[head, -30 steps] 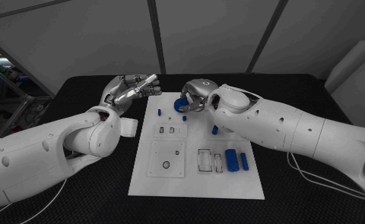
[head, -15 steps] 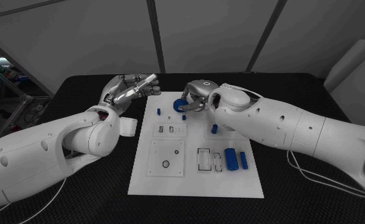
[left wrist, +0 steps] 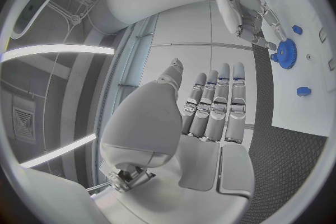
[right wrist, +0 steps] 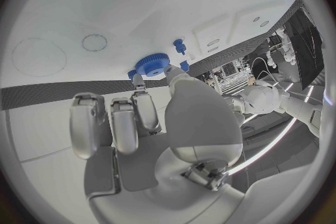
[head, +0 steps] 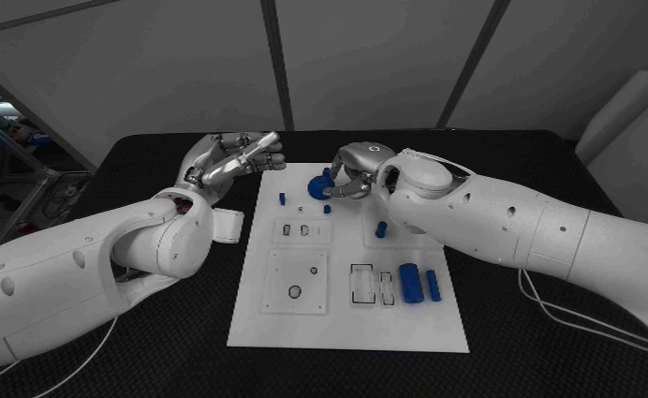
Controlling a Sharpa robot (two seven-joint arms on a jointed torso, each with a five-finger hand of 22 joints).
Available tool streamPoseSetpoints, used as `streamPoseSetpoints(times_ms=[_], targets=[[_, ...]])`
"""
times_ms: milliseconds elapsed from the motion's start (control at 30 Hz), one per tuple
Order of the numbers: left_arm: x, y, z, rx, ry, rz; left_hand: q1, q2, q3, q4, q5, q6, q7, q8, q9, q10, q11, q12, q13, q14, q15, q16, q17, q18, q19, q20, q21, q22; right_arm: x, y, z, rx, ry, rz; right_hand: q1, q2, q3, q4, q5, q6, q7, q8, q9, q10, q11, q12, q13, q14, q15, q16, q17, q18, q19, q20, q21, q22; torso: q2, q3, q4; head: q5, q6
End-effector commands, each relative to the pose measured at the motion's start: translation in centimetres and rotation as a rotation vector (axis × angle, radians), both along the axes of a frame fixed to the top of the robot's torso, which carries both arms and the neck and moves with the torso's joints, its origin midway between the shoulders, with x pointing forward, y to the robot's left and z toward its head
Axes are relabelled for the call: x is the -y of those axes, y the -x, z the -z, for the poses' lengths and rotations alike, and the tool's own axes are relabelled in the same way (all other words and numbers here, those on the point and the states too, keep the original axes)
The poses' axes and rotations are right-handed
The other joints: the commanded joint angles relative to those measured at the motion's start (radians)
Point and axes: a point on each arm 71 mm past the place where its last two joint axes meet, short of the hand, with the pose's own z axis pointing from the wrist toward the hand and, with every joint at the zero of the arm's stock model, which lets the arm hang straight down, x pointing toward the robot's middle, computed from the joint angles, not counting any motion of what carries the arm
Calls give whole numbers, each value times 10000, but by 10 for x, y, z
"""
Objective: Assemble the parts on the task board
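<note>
**Blue gear at the far end of the board**

Parts near the robot come first: two blue plastic cylinders [head: 419, 285] lie side by side at the near right of the white flat task board [head: 348, 328], seemingly waiting their turn, just beside a narrow rectangular slot [head: 363, 285] that looks meant to take one of them. A square raised plate with round holes [head: 297, 283] sits to their left on the same end. Farther up, a small blue peg [head: 381, 228] rests close under the right forearm, and two more short blue pegs [head: 283, 199] stand nearer the far end.

At that far end the silver right hand [head: 348, 174] draws away from a blue toothed plastic gear [right wrist: 152, 63], its fingers curled. A grip at the rim would probably keep the centre free for seating on a post. The gear sits on the board.

Off the board's far left corner, the silver left hand [head: 232, 160] hangs raised above the black table [head: 162, 159], fingers straight and together, holding nothing, likely kept clear of the working hand.
</note>
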Motion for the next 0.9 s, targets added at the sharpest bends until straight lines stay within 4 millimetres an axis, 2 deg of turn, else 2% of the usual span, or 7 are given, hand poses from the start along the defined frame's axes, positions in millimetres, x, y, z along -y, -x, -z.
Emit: streamPoseSetpoints(times_ms=[33, 167, 267, 400, 533, 700, 900], targets=[[1, 0, -2, 108, 8, 133, 20, 69, -23, -56, -57, -38, 61, -56, -12, -54, 20, -46, -7, 12, 58, -58, -12, -99, 53, -13, -54, -14, 9, 2, -11, 898, -940, 126, 69, -48, 67, -62, 133, 20, 9, -55, -3, 98, -8, 68, 246, 886, 28, 32, 1960, -187, 30, -8, 53, 1051, 0, 6, 1, -25, 7], [0, 0, -2, 110, 1, 116, 20, 69, -23, -56, -57, -38, 61, -56, -12, -54, 20, -46, -7, 12, 58, -58, -12, -99, 53, -13, -54, -14, 28, 8, -18, 1156, -1857, 198, 246, -128, 146, -181, 207, 66, 21, -92, -8, 123, -2, 89, 271, 885, 31, 31, 1957, -190, 44, -5, 60, 1070, -4, 18, -42, 4, 15], [-2, 0, -2, 113, -13, 82, 21, 71, -22, -61, -57, -39, 63, -59, -12, -56, 21, -48, -7, 13, 59, -62, -12, -99, 54, -12, -55, -15, 48, 13, -21, 974, -2513, 406, 384, -251, 160, -279, 44, 84, 27, -137, -14, 106, 5, 59, 240, 877, 37, 16, 1925, -186, 30, 0, 51, 1049, -6, 27, -76, 11, 34], [-3, -1, -1, 135, -26, 33, 22, 71, -22, -62, -57, -38, 62, -59, -11, -55, 20, -48, -6, 13, 59, -63, -12, -99, 54, -12, -55, -15, 78, 19, -22, 580, -2943, 594, 885, -606, 29, -601, -923, 122, -29, -218, -17, 63, -36, -20, 157, 854, 10, -26, 1837, -167, -25, -12, 14, 971, -16, 64, -140, 24, 55], [-4, -1, -1, 141, -31, 14, 27, 72, -22, -82, -56, -18, 53, -60, -6, -34, 14, -40, -1, -11, 66, -96, -20, -100, 56, -10, -58, -21, 109, 22, -21, 93, -3266, 625, 1692, -556, 71, -1086, -816, 288, -140, -214, 2, 43, -135, -68, 124, 838, -87, -59, 1777, -137, -119, -81, -49, 839, -21, 96, -206, 39, 86], [-3, -2, -1, 148, -21, 29, 25, 76, -24, -98, -57, 9, 47, -57, 0, -6, 10, -31, 4, -37, 70, -132, -29, -102, 55, -6, -63, -28, 141, 23, -20, -168, -3380, 726, 2120, -505, 102, -1376, -643, 439, -214, -222, 5, 36, -205, -109, 99, 826, -160, -89, 1726, -123, -167, -150, -87, 771, -15, 125, -248, -76, 117], [-2, -3, 0, 151, -9, 49, 25, 76, -24, -99, -57, 9, 47, -57, 0, -5, 9, -30, 4, -37, 70, -133, -29, -102, 55, -6, -63, -28, 170, 19, -18, -246, -3296, 1092, 2254, -539, 59, -1491, -560, 355, -219, -326, -28, -15, -223, -188, 27, 817, -178, -110, 1691, -114, -200, -181, -114, 722, -2, 123, -220, -228, 135]])
